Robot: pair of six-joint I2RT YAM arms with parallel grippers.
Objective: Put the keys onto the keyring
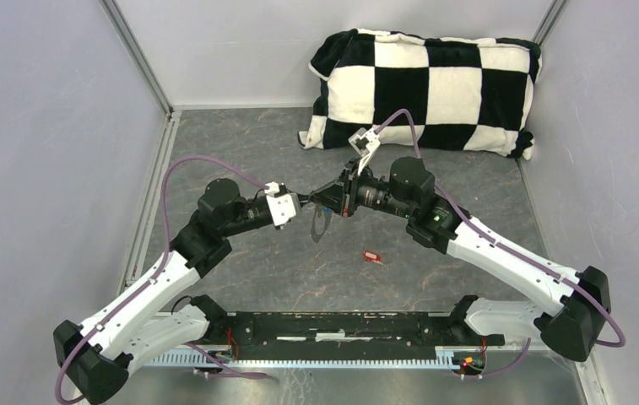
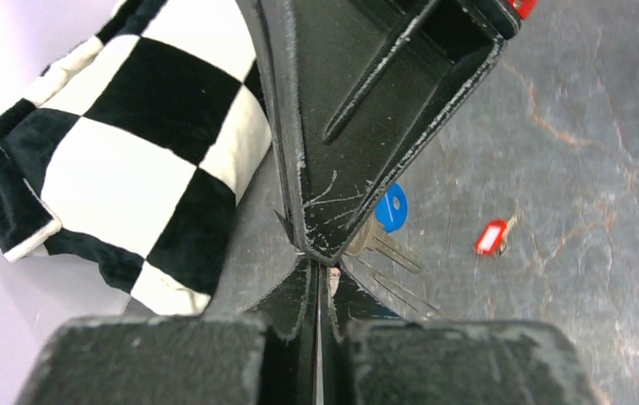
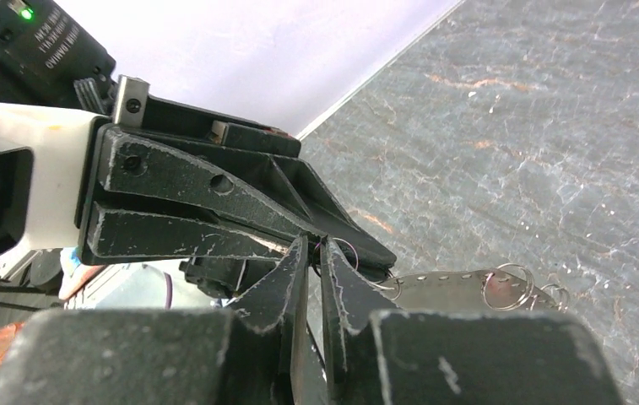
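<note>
**While the threading hangs in mid-air, patience pays**

Well out from the plump black-and-white checked pillow, on its arm-base side and raised off the dark marbled table top, the two claws meet tip to tip. The left claw is squeezed fully closed. As far as I can judge, it pinches one end of the floppy grey keyring band with its beaded chain edge and small steel split rings, which droops from that meeting point. The right claw shows a sliver of daylight between its fingers; whether it grips anything I cannot tell.

The small metal key with the blue plastic head shows just past the left fingertips, under a right finger. Whether it is threaded, held or loose is hidden. The small red plastic key tag with the white label lies flat on the table, farther from the pillow than the claws, untouched.

To do this step well, I would hold the left pinch firm so the band cannot swing. I would ease the right claw off slowly, watching that the blue key goes with the ring rather than dropping. The red tag is tiny and flat, so it likely calls for a low, square approach and a grip on the plastic, leaving its ring free.
</note>
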